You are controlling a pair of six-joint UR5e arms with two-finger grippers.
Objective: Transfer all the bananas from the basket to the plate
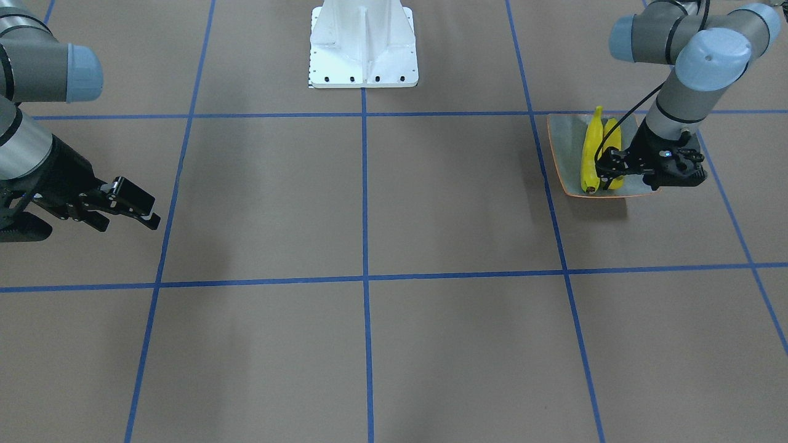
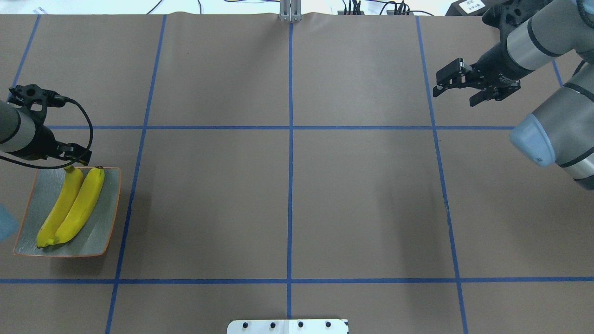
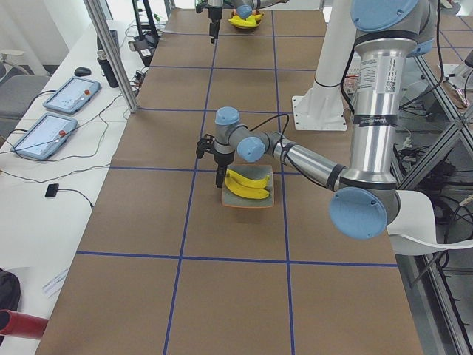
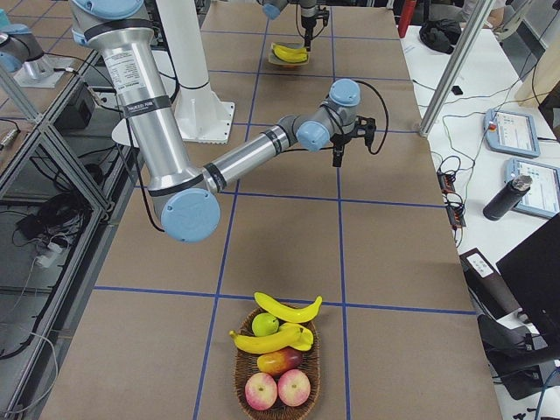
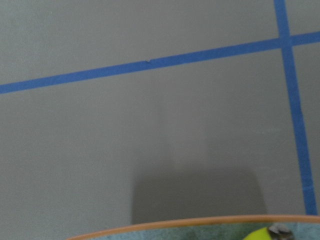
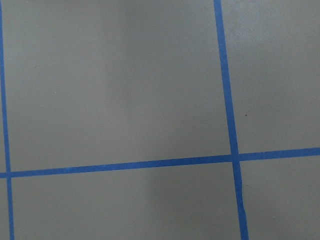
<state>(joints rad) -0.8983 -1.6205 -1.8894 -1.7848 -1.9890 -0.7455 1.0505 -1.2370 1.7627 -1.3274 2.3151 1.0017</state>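
Observation:
Two yellow bananas [image 2: 60,208] [image 2: 86,202] lie side by side on the square grey-green plate [image 2: 100,222] at the table's left end. My left gripper [image 2: 79,157] hangs over the plate's far edge at the bananas' stem ends. Its fingers look open and hang well above the bananas [image 1: 614,132]. The left wrist view shows mostly bare table, with the plate rim [image 5: 190,223] and a banana tip [image 5: 265,233] at the bottom edge. My right gripper [image 2: 457,88] hovers open and empty over bare table. The basket [image 4: 276,376] at the right end holds two more bananas [image 4: 287,309] [image 4: 267,341].
Apples [image 4: 261,390] and other fruit share the basket. The white robot base [image 1: 363,46] stands at mid table. Metal posts [image 3: 111,52] and side tables with tablets [image 4: 510,133] run along the far side. Blue tape lines grid the brown table.

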